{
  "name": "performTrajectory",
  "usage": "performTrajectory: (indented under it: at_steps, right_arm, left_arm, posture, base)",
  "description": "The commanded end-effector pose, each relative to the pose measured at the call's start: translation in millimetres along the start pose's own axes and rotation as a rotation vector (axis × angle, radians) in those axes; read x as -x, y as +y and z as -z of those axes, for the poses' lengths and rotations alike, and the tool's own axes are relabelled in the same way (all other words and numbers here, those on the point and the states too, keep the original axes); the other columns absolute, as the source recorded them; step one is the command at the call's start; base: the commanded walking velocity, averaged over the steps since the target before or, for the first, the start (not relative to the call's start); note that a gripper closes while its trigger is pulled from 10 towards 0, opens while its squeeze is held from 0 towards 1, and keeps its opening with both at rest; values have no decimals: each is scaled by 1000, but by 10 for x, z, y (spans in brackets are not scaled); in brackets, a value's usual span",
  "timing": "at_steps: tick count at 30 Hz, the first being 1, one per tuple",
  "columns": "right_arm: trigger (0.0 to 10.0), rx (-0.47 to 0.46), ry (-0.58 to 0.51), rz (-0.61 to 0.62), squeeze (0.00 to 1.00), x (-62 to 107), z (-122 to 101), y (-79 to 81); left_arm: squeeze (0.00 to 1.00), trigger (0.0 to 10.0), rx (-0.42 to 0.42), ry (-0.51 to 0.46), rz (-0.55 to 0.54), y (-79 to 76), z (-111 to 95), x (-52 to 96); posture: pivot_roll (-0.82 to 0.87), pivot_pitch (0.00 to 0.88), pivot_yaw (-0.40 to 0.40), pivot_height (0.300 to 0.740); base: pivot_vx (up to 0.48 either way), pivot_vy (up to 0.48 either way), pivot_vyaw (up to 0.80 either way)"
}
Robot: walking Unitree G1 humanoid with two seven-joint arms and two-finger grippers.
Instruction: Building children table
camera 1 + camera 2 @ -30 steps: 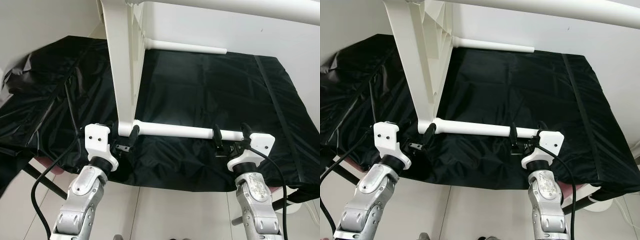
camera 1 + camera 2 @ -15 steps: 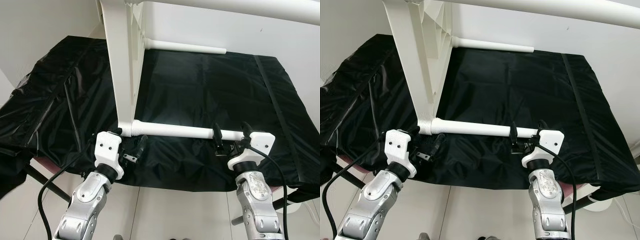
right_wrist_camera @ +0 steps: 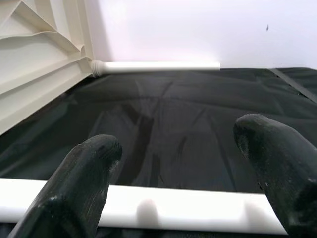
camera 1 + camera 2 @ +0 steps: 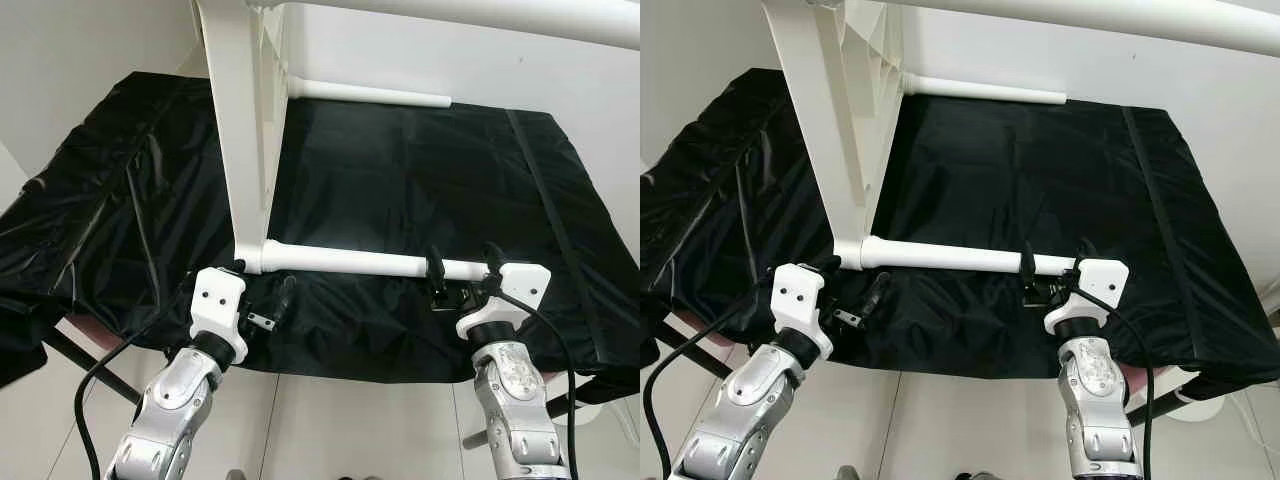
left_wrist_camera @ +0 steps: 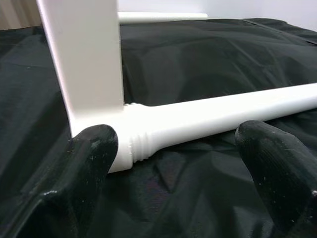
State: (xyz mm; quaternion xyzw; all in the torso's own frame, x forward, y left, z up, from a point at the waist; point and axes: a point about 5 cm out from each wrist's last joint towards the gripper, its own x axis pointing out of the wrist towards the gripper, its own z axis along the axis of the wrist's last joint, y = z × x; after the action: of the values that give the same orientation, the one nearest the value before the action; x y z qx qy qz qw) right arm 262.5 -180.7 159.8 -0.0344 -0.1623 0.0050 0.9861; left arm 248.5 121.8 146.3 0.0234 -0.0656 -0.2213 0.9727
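Two end effectors flank our near white table leg (image 4: 350, 263): the left end effector (image 4: 262, 300) spread wide just short of its threaded joint (image 5: 138, 141), gripping nothing; the right end effector (image 4: 462, 273) straddling its free end, fingers apart. Beyond, the white tabletop panel (image 4: 240, 120) stands on edge on the black-covered bench (image 4: 420, 170), a second leg (image 4: 370, 94) behind.

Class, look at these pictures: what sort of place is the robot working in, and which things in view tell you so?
Probably an indoor room set up as an assembly area. A work surface under a black cover stands against a plain white wall on a pale tiled floor, with a white children's table lying on its side on it.
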Motion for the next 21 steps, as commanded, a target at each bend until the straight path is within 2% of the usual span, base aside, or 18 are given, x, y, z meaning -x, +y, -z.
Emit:
performTrajectory:
  at_steps: [1, 5, 7, 21]
  right_arm:
    - [10000, 24, -34, 0, 0, -16, -69, -15]
    - [10000, 96, -108, 22, 0, -50, -219, -47]
    - [10000, 168, -171, 52, 0, -77, -338, -69]
    - [10000, 186, -201, 81, 0, -83, -399, -73]
  left_arm:
    - [0, 10000, -16, 16, 125, -65, 39, 25]
    - [0, 10000, -18, 16, 126, -49, 38, 23]
    - [0, 10000, -15, 17, 133, -53, 41, 19]
    - [0, 10000, -17, 15, 149, -76, 45, 6]
  posture:
    - [67, 127, -43, 740]
    - [64, 126, -40, 740]
    - [63, 125, -39, 740]
    - [58, 110, -36, 740]
  base:
    - [0, 0, 0]
    - [0, 0, 0]
    - [0, 0, 0]
    - [0, 0, 0]
